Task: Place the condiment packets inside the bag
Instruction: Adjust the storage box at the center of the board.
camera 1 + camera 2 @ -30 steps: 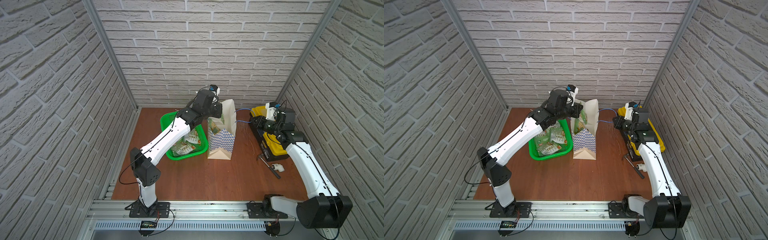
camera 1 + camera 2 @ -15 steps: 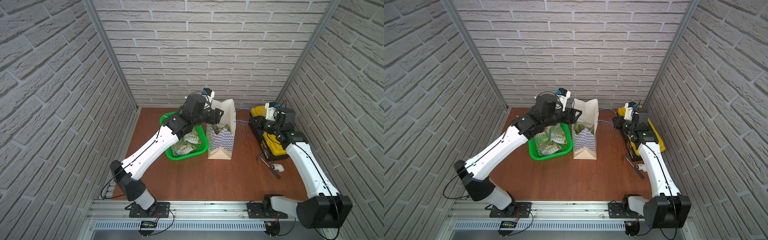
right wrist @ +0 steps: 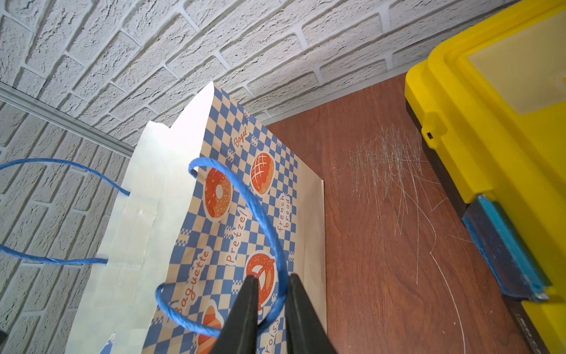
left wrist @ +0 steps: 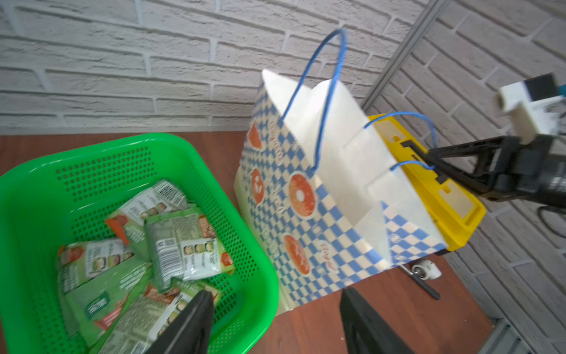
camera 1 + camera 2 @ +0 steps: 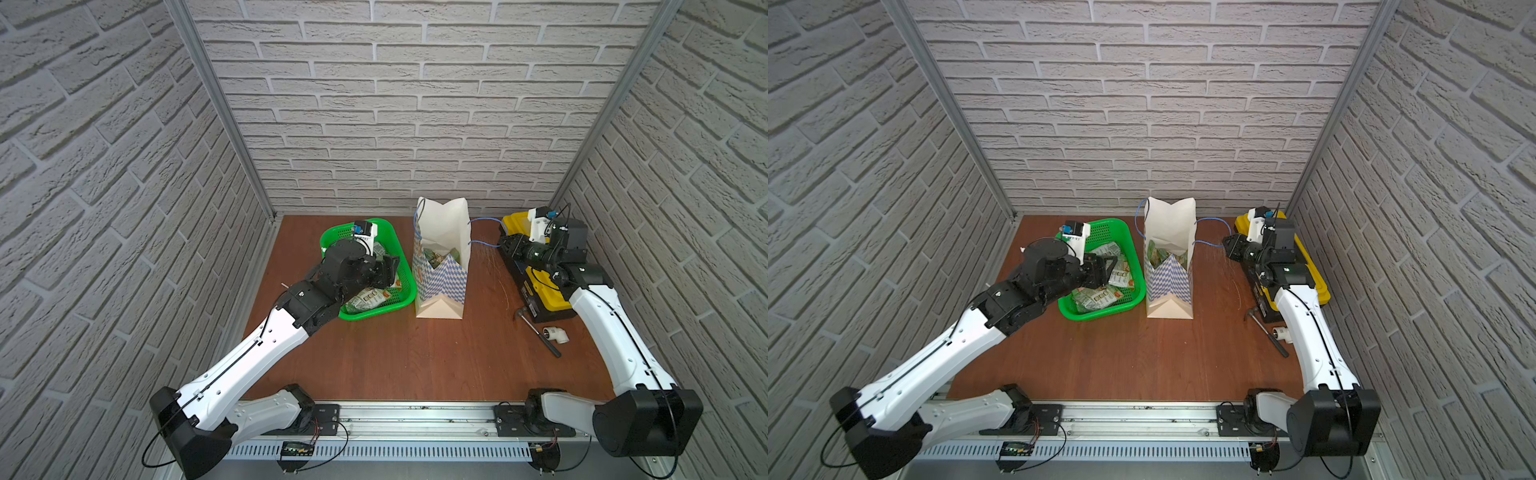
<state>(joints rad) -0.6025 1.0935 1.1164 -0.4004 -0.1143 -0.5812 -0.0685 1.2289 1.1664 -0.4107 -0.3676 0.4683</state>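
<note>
White brick walls enclose a reddish-brown wooden tabletop.

A: The basket?
B: Green; condiment packets heaped inside. The left gripper is over its rim, jaws apart, empty.
A: The bag?
B: Upright, just beside basket. The right gripper pinches one blue handle.

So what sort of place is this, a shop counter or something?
Most likely a robot test booth, not a shop: brick-patterned wall panels box in a wooden table, two robot arms are bolted to a metal rail at its front edge, and the paper bag and green basket look like staged props.
</note>
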